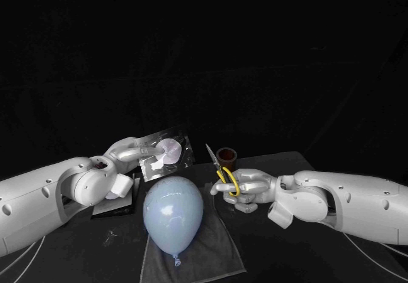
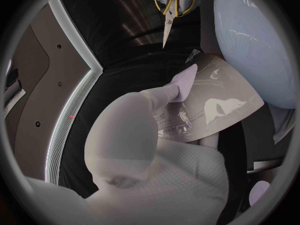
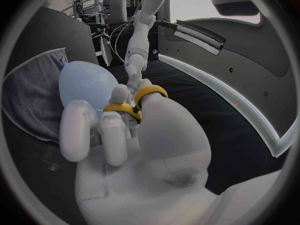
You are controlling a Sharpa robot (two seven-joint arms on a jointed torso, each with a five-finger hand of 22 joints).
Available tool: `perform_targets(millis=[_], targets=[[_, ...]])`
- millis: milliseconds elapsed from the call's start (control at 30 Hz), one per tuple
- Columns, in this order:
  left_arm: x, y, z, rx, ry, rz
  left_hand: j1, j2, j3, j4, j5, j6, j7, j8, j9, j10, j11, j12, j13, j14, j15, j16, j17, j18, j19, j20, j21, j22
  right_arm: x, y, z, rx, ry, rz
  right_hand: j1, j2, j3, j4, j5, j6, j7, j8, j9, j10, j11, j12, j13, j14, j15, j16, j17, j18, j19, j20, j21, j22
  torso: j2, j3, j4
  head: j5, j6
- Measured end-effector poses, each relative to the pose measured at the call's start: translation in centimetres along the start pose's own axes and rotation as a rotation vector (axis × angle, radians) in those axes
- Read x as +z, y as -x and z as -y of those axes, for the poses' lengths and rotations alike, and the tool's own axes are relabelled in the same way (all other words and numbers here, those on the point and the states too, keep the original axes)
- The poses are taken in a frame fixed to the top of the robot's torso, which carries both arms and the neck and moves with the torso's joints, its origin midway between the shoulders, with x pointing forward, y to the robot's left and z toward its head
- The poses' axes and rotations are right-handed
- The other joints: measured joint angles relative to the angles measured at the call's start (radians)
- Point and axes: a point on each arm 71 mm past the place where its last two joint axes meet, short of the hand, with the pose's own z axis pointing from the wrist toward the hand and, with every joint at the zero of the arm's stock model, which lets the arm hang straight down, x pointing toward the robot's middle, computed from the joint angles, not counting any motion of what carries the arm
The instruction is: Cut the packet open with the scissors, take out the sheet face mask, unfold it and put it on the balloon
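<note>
Balloon (image 1: 173, 209) lies on the cloth (image 1: 213, 253). Behind it and to its left, the packet (image 1: 165, 154); just right of the balloon, the scissors (image 1: 221, 171); the cup (image 1: 227, 155) behind its right side.

Robot lab bench: black table (image 1: 273, 165), black backdrop (image 1: 204, 59).

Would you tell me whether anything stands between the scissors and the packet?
Nothing visible does: the right hand holds the scissors beside the packet that the left hand holds up, with a bare gap between them. The dark cup stands behind the scissors, out of the way.
</note>
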Motion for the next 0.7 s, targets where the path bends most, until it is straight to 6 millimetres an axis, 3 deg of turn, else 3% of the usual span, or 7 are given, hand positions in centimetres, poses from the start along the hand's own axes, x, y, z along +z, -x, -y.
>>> perform_targets(millis=[67,133,233,300,500,600,700], targets=[[0.0,0.0,0.0,0.0,0.0,0.0,0.0,0.0,0.0,0.0,0.0,0.0,0.0,0.0,0.0,0.0,0.0,0.0,0.0,0.0,0.0,0.0,0.0,0.0,0.0,0.0,0.0,0.0,-0.02,0.23,-0.08,0.002,0.011,0.012,-0.003,0.003,0.045,0.018,0.0,0.0,0.0,-0.046,-0.047,-0.009,0.009,0.0,0.0,0.002,-0.008,0.0,0.0,0.0,0.0,-0.007,0.011,0.0,0.0,-0.0001,0.0,0.0,0.0],[0.0,0.0,0.0,0.0,0.0,0.0,0.0,0.0,0.0,0.0,0.0,0.0,0.0,-0.001,0.0,0.0,0.0,0.0,0.0,0.0,0.0,0.0,0.001,0.0,0.0,0.0,0.0,0.0,-0.01,0.36,-0.14,0.003,0.021,0.019,-0.034,0.034,0.104,0.051,0.0,0.028,-0.008,-0.077,-0.079,-0.013,0.013,0.0,0.001,0.002,-0.008,0.0,0.0,0.0,0.002,-0.009,0.023,0.0,0.0,0.0,0.0,0.0,0.001],[0.0,0.01,0.0,0.0,0.0,0.0,0.0,0.0,0.0,0.0,0.0,0.0,0.0,-0.002,0.0,0.0,0.0,0.0,0.0,0.0,0.0,0.0,0.001,0.0,0.0,0.0,0.0,0.0,0.02,0.53,-0.24,0.002,0.035,0.03,-0.101,0.053,0.157,0.051,-0.001,0.12,-0.005,-0.072,-0.081,-0.013,0.013,0.0,0.001,0.003,-0.008,0.0,0.0,0.0,0.002,-0.009,0.025,0.0,0.0,-0.0006,0.0001,0.0,0.001],[0.01,0.01,0.0,0.0,0.0,0.0,0.0,0.0,0.0,0.0,0.0,0.0,0.0,-0.003,0.0,0.0,0.0,0.0,0.0,0.0,0.0,0.0,0.001,-0.001,0.0,0.0,0.0,0.0,0.06,0.62,-0.3,0.001,0.042,0.036,-0.167,0.047,0.28,0.004,-0.003,0.148,-0.003,-0.065,-0.079,-0.012,0.013,0.001,0.001,0.003,-0.008,0.003,0.0,0.0,0.002,-0.009,0.025,0.0,0.0,-0.0006,0.0003,-0.001,0.001],[0.01,0.01,-0.01,0.0,0.001,0.0,0.0,0.0,0.0,0.0,0.0,-0.001,-0.001,-0.001,0.0,0.0,0.0,0.0,0.0,0.0,0.0,0.0,0.001,-0.001,0.0,0.0,0.0,0.0,0.1,0.86,-0.39,-0.003,0.057,0.05,-0.26,0.044,0.406,-0.084,-0.003,0.154,-0.002,-0.056,-0.063,-0.012,0.012,0.001,0.001,0.0,-0.006,0.003,0.0,-0.001,0.002,-0.008,0.025,0.0,0.0,-0.0006,0.0008,-0.001,0.001],[0.01,0.02,-0.01,0.0,0.001,0.0,0.0,0.0,0.0,0.0,0.0,-0.001,-0.001,0.0,0.0,0.0,0.0,0.0,0.0,0.0,0.0,0.0,0.001,-0.007,0.0,0.0,0.0,0.0,0.08,0.96,-0.41,-0.004,0.06,0.056,-0.336,-0.001,0.508,-0.258,-0.003,0.157,-0.006,-0.057,-0.06,-0.01,0.014,0.002,0.001,0.001,-0.001,0.003,0.001,0.0,0.005,-0.005,0.025,0.0,0.0,-0.0007,0.0008,-0.001,0.001],[0.0,0.02,-0.01,0.0,0.001,0.0,0.0,0.0,0.0,0.0,0.0,-0.001,-0.001,0.0,0.0,0.0,0.0,0.0,0.0,0.0,0.0,0.0,0.001,-0.002,0.0,0.0,0.0,0.0,0.08,1.02,-0.41,-0.004,0.061,0.062,-0.425,-0.092,0.433,-0.273,-0.003,0.048,0.0,-0.147,-0.091,0.003,0.001,0.002,0.001,0.002,0.011,0.003,0.001,0.0,0.002,0.007,0.024,-0.001,0.0,-0.0007,0.0007,-0.001,0.002]])
